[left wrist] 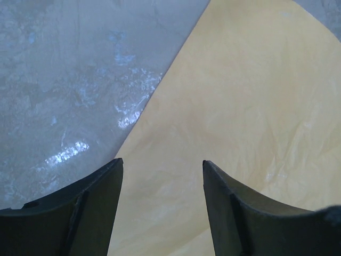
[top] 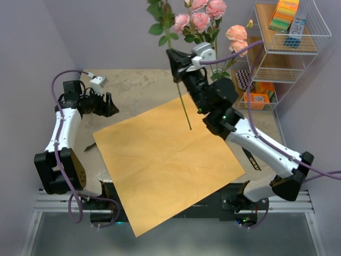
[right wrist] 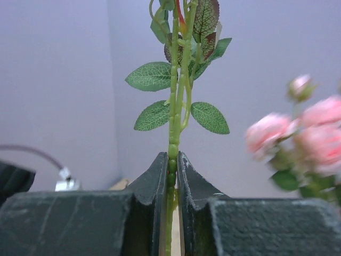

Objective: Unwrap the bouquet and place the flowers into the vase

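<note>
Right end effector (right wrist: 173, 160) clenched on single flower stem (right wrist: 174, 101): black ridged jaws pinch thin, knobbly green stalk, held upright, oval serrated leaves above. Stem's lower tip hangs over orange paper (top: 165, 160), a smooth, faintly creased sheet spread flat on table (top: 133, 85) with mottled grey stone look. More flowers (top: 201, 20), soft pink roses, cluster beyond that arm. Left end effector (left wrist: 162, 165) released, jaws apart, nothing between, low over paper's edge. White wire shelf (top: 287, 58) far right.

A robotics lab cell: plain lilac walls (top: 96, 32) enclose a stone-look tabletop (top: 133, 85) mounted on an aluminium rail frame (top: 58, 205), with a wire rack (top: 322, 24) of boxes (top: 285, 13) at its far right corner.
</note>
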`<state>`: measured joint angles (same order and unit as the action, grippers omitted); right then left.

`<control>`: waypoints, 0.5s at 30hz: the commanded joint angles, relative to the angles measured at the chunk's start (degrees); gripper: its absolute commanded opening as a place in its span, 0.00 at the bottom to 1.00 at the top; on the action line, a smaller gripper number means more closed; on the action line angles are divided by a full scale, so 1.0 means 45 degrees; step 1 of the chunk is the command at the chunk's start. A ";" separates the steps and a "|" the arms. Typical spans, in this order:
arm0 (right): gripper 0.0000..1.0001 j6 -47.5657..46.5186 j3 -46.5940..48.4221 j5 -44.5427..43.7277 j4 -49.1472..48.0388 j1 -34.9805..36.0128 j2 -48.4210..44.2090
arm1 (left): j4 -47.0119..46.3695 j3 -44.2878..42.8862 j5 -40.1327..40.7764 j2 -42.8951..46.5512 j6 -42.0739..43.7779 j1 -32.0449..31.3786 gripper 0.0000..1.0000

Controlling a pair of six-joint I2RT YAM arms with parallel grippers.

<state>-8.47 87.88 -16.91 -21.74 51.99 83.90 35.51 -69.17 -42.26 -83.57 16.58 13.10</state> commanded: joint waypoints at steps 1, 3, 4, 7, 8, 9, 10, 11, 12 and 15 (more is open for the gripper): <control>0.00 -0.2957 0.0042 -0.1181 -0.2431 -0.0126 -0.1319 | -0.2421 0.0311 0.1068 0.0642 -0.1165 -0.0879 0.66; 0.00 -0.4014 0.0295 -0.1632 -0.3235 -0.0749 -0.1320 | -0.2499 0.0350 0.1168 0.0564 -0.1281 -0.1114 0.66; 0.00 -0.4055 0.0548 -0.1711 -0.3197 -0.1081 -0.1146 | -0.2558 0.0370 0.1149 0.0486 -0.1320 -0.1096 0.66; 0.00 -0.3568 0.1389 -0.1750 -0.3059 -0.2682 -0.0697 | -0.2636 0.0448 0.1168 0.0349 -0.1341 -0.1095 0.66; 0.00 -0.3548 0.1603 -0.1828 -0.3428 -0.3285 -0.0521 | -0.2675 0.0487 0.1169 0.0348 -0.1340 -0.1115 0.67; 0.00 -0.3528 0.1740 -0.2100 -0.3644 -0.3523 -0.0345 | -0.2695 0.0545 0.1169 0.0348 -0.1321 -0.1115 0.66; 0.00 -0.3528 0.2128 -0.2102 -0.3724 -0.3777 0.0082 | -0.2753 0.0565 0.1188 0.0348 -0.1321 -0.1096 0.67; 0.00 -0.3644 0.2306 -0.2199 -0.4053 -0.4108 0.0318 | -0.2754 0.0566 0.1188 0.0329 -0.1282 -0.1115 0.67; 0.00 -0.3684 0.2501 -0.2393 -0.4230 -0.4247 0.0534 | -0.2754 0.0566 0.1169 0.0329 -0.1243 -0.1115 0.67; 0.00 -0.3957 0.3322 -0.2668 -0.4817 -0.4676 0.1548 | -0.2520 0.0371 0.1208 0.0193 -0.1048 -0.1115 0.67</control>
<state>-23.35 98.28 -26.33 -37.82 32.40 87.20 25.76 -66.94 -37.04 -82.70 11.51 7.90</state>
